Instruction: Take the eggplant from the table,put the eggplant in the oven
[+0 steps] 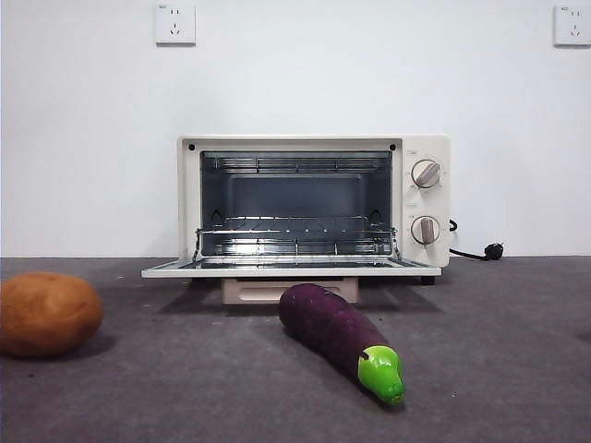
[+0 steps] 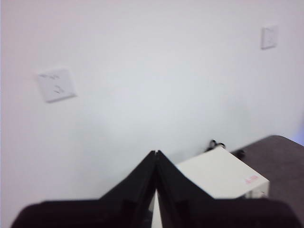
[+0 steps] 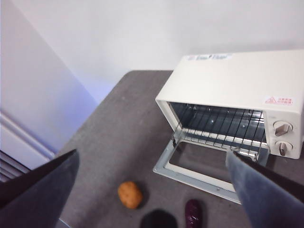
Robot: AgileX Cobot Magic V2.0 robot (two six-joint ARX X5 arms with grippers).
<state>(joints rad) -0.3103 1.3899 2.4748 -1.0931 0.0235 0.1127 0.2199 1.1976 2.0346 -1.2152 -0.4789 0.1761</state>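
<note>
Eggplant lying on tabletop, oven open

You are seeing one eggplant lying on the tabletop before one oven, door down, and one potato sitting aside. Your left hand is hanging clenched and empty; your right hand is hovering high, spread wide.

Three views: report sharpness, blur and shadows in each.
Front view: sharp; the eggplant and the potato cast soft shadows on the table, and the oven rack glints. Left wrist view: soft and hazy; wall socket blurred, left gripper jaws closed and dark. Right wrist view: oven fairly clear, right gripper jaws open, near and blurred.
</note>
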